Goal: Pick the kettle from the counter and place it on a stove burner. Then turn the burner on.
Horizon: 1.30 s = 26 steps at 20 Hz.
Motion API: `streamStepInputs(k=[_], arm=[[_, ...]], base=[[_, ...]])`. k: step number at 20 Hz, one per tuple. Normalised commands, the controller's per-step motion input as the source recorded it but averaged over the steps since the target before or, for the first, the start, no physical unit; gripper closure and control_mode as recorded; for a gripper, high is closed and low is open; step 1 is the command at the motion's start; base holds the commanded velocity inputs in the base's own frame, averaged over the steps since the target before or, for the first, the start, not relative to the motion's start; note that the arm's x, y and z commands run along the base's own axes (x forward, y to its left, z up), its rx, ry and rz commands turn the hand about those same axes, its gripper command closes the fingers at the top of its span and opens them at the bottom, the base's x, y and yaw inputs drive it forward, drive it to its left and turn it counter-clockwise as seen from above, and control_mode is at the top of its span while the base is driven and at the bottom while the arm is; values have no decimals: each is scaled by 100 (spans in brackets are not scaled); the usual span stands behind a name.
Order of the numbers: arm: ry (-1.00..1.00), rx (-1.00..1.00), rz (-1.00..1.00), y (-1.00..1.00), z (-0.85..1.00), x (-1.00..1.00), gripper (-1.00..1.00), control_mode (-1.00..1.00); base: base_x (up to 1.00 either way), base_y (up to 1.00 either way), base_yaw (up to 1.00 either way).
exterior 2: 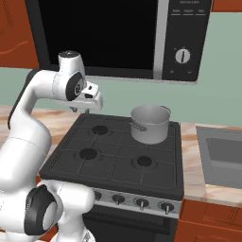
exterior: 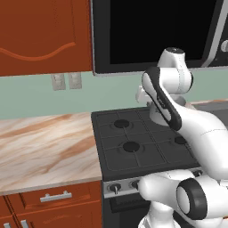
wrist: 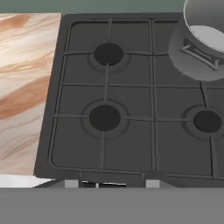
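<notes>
My claw (exterior 2: 84, 109) hangs above the front left of the black stove (exterior 2: 113, 158); I cannot tell whether it is open or closed. Below it lie the burners (wrist: 104, 117) under their grate. A grey pot (exterior 2: 150, 124) sits on the back right burner. The marble desk (exterior: 40, 147) lies left of the stove.

— What carries things here?
— A marble-look desk (exterior: 44, 147) with brown-orange veins, over red-brown cabinets (exterior: 53, 209), left of the black stove (exterior 2: 118, 156).
— Anything on the stove?
— A grey steel pot (exterior 2: 150, 124) sits on the far right burner; the near left burner (wrist: 104, 117) stands bare.
</notes>
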Motion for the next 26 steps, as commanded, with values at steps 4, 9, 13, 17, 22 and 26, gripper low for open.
streamStepInputs(k=[4,9,13,17,22,26], arm=[[-10,0,0,0,0,-8,-100,-100],[-29,0,0,0,0,-30,-100,-100],[-29,0,0,0,0,-44,-100,-100],[-30,0,0,0,0,-69,-100,-100],[-32,0,0,0,0,-82,-100,-100],[-14,0,0,0,0,-32,-100,-100]], base=[[0,0,0],[0,0,0],[0,0,0],[0,0,0],[0,0,0],[0,0,0]])
